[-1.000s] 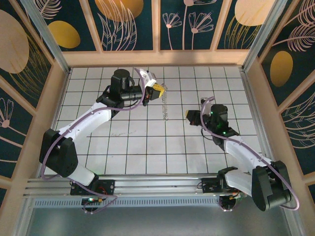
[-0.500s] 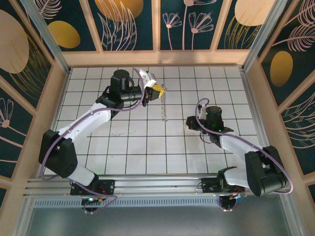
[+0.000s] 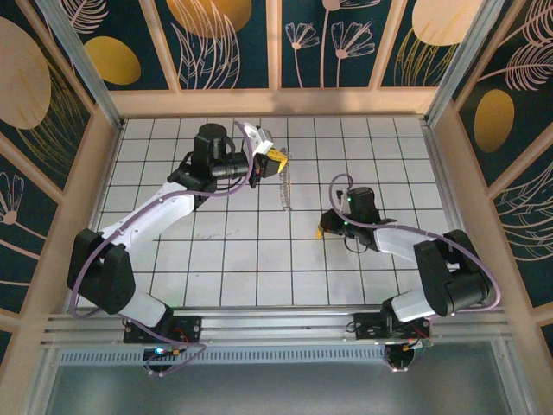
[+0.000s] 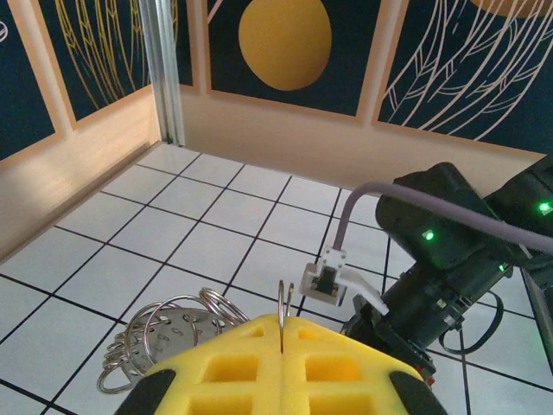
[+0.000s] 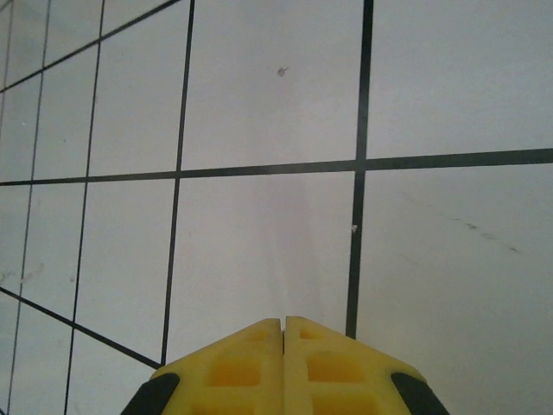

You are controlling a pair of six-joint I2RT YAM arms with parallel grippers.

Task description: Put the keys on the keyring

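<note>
My left gripper (image 3: pixel 276 160) is raised over the back middle of the table and is shut on the keyring (image 3: pixel 283 186), which hangs down from it as a whitish-silver string. In the left wrist view the yellow fingers (image 4: pixel 251 363) pinch one thin metal ring (image 4: pixel 286 298); more linked rings and a silver tag (image 4: pixel 164 333) lie to their left. My right gripper (image 3: pixel 323 230) is low over the tiles, right of the string, and shut. In the right wrist view its fingertips (image 5: pixel 259 354) meet with nothing between them. The keys are out of view.
The white tiled table (image 3: pixel 225 259) is walled by wooden rails and patterned panels (image 3: pixel 276 35). My right arm's wrist and purple cable (image 4: pixel 449 251) sit close in front of the left gripper. The near tiles in front of both arm bases are bare.
My right gripper has turned and dropped lower over the tiles, still shut. My left gripper has kept its place with the keyring hanging from it.
</note>
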